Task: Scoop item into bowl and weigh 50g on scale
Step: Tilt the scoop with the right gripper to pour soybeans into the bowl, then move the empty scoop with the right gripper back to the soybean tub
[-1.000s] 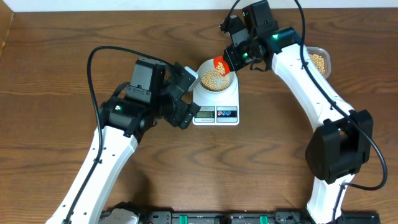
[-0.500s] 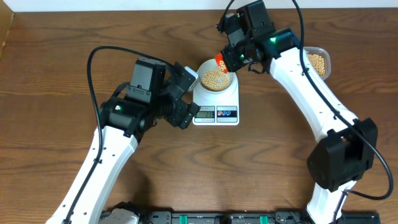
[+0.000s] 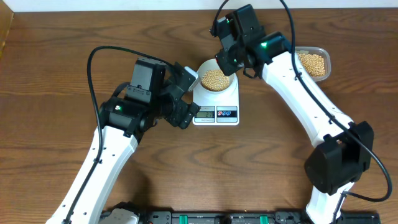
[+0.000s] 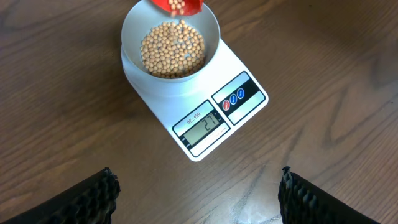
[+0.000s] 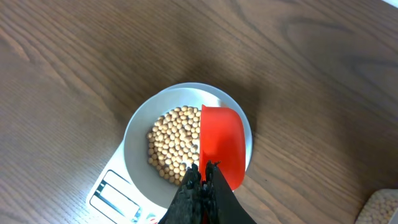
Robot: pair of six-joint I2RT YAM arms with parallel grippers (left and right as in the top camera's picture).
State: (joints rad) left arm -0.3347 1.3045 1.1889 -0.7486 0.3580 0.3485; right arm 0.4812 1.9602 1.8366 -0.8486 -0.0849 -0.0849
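The pale bowl point(image 3: 214, 79) stands on the white scale point(image 3: 216, 109) and holds many tan beans point(image 4: 172, 48). My right gripper point(image 5: 203, 171) is shut on a red scoop point(image 5: 222, 145), tipped on its side over the bowl point(image 5: 139, 143); beans point(image 5: 175, 146) lie beside it. In the left wrist view the scoop point(image 4: 177, 5) pours beans into the bowl point(image 4: 134, 32), and the scale's display point(image 4: 206, 125) shows digits. My left gripper point(image 4: 198, 193) is open and empty, on the left side of the scale point(image 4: 249, 68).
A clear plastic tub point(image 3: 322, 56) with more beans point(image 3: 312, 63) sits at the back right, behind my right arm. Its corner shows in the right wrist view point(image 5: 380, 209). The table is brown wood.
My right gripper has risen a little and turned the red scoop over the bowl, tipping beans in. The scoop is now hidden under the wrist from overhead. The left arm has not moved.
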